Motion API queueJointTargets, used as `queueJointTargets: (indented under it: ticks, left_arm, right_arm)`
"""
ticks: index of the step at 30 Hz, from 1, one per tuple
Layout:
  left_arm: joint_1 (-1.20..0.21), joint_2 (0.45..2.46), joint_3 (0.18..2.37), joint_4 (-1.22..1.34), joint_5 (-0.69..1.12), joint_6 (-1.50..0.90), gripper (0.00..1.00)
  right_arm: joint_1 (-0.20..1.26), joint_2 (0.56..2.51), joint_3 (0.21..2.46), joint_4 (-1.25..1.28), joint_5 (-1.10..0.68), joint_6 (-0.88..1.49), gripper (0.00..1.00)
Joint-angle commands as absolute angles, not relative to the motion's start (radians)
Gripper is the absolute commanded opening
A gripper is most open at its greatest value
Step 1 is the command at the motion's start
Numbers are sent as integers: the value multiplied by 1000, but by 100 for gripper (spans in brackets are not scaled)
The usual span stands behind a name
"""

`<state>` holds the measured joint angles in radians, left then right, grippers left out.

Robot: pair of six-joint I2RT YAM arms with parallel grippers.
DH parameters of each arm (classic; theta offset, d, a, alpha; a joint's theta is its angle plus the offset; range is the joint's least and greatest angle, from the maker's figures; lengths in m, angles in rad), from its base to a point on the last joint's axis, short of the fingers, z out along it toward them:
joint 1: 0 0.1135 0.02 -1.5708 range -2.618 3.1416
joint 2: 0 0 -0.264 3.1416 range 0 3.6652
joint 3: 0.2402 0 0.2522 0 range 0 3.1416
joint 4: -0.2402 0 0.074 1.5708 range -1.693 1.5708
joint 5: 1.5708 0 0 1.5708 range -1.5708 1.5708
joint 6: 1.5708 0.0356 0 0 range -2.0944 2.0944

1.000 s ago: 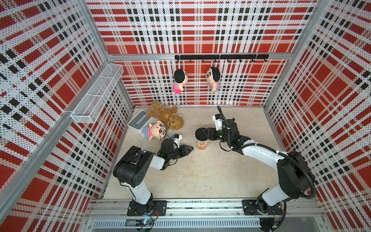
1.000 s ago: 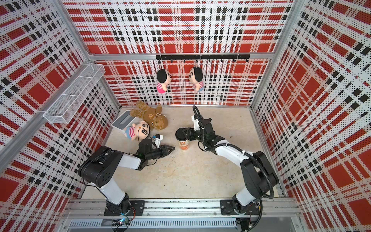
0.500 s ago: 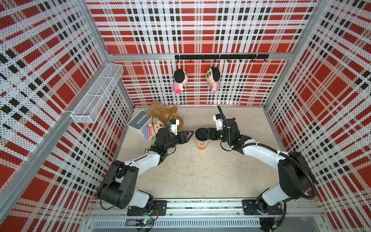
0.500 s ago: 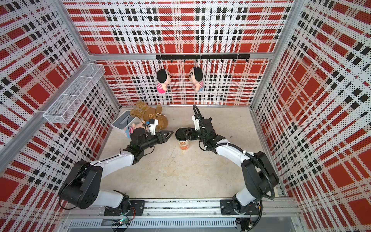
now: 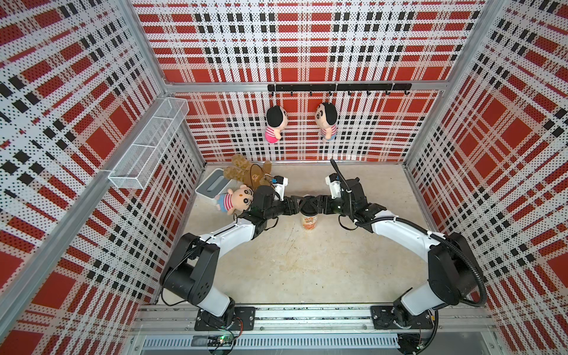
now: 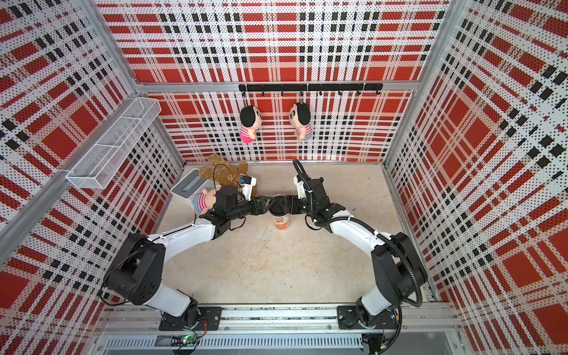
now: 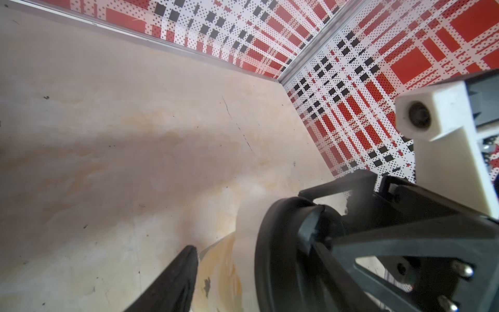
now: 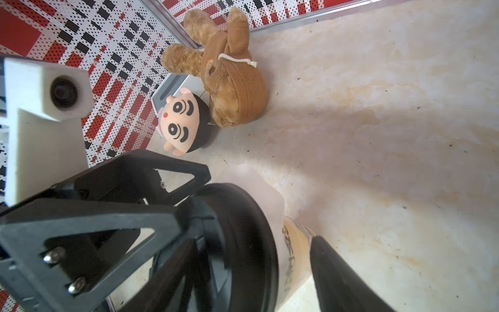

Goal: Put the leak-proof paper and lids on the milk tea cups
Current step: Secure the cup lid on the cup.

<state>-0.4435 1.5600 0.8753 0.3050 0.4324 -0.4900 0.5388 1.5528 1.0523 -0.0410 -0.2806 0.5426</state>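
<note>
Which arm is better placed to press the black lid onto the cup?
Probably right: left gripper and right gripper both open at the lid, but the right's finger reaches over its middle.

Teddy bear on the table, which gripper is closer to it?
Left. The left gripper is beside the cup, on the side toward the teddy bear; the right gripper is across the cup from it.

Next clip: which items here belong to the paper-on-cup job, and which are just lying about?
In the job: milk tea cup, leak-proof paper, black lid over it, left tool, right tool.
Lying about: teddy bear, striped doll, white box, two hanging dolls, wire basket.
</note>
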Motion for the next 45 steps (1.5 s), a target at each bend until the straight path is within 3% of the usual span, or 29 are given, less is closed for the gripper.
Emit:
queueJointTargets:
  ticks: [1,34,40,41,42,45]
  left_arm:
    - [-451,1579,893,245,414,-445,67]
    - [-390,1495,952,261,465,-482,80]
    - [-319,1408,881,255,436,-479,86]
    - [-301,1390,863,256,434,-479,96]
    - [-285,1373,848,257,429,-481,98]
    - [-255,1294,784,246,326,-462,98]
  right_arm:
    - [529,1532,1077,-64,-303,531,71]
    - [489,1456,1089,-95,-265,497,81]
    - [467,1404,1055,-95,-214,483,82]
    - [463,1391,1045,-95,-204,481,82]
    - [458,1379,1037,-95,-191,479,82]
    - [444,1330,995,-97,-120,466,83]
